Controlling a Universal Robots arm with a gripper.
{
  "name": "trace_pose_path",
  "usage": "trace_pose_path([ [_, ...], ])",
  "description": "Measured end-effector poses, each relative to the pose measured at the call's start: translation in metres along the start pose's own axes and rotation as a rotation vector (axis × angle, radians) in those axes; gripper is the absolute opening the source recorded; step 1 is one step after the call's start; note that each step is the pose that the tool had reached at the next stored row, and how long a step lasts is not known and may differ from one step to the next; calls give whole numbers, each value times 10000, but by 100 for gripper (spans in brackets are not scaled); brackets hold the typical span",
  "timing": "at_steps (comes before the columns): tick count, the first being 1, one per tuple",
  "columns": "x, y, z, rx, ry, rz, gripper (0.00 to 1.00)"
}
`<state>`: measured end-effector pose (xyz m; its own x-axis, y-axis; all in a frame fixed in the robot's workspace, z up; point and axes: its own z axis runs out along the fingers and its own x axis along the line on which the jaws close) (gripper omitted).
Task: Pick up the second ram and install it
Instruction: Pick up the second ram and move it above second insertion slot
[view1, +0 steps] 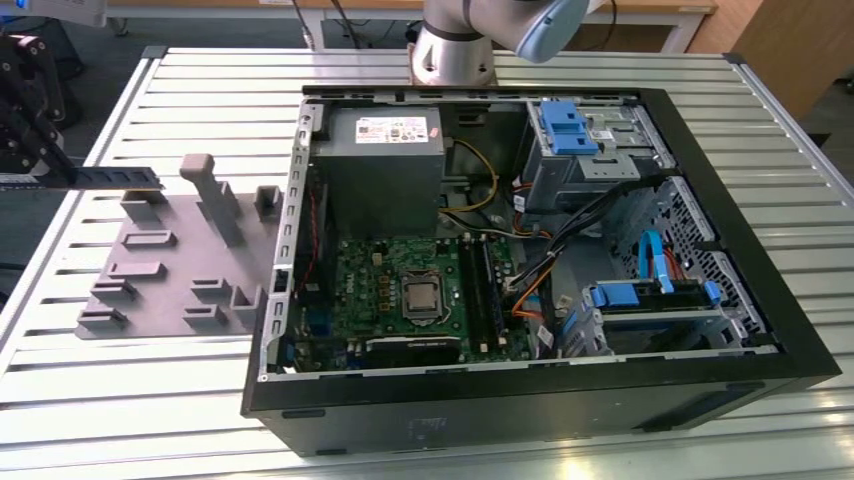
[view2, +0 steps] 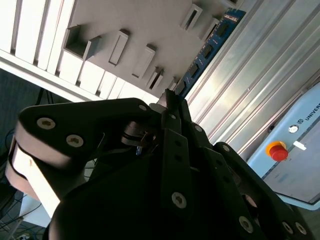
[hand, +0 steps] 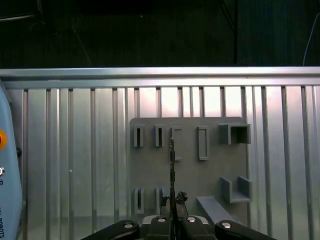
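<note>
At the fingertips, the gripper (hand: 172, 202) has its fingers (hand: 161, 220) clamped on one end of the second ram (hand: 172, 160). They press flat against the two faces of the board, so in the first wrist view the stick shows edge-on, a thin dark line running straight out from the grip. In the second wrist view the blue label strip and black chips run away from the tips in one clean line, no visible twist. That's the thing to protect here, I'd say, because a stick held by one end has a long free length to sag or swing. The carry wants slow, smooth motion, with the board kept standing on its edge. Out a little further, the exterior view shows the ram held level just above the grey fixture block (view1: 167, 265). Whether its lower edge is quite clear of the block's upright posts, I can't tell, so rising straight up looks wiser than sliding sideways. Beyond that lies the slatted desk (view1: 160, 400). Well apart, toward the exterior view's right, sits the open computer case (view1: 534, 405), where the green motherboard (view1: 387, 270) carries the long black slots (view1: 481, 290). The case wall between looks like the main hazard.
</note>
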<state>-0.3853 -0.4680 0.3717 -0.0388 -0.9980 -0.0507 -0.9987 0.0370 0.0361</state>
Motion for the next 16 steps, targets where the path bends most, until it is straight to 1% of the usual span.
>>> trace_pose_path([
  [10,-1,-37,-2,-1,0,0,14],
  [16,-1,-43,-4,-1,1,-1,14],
])
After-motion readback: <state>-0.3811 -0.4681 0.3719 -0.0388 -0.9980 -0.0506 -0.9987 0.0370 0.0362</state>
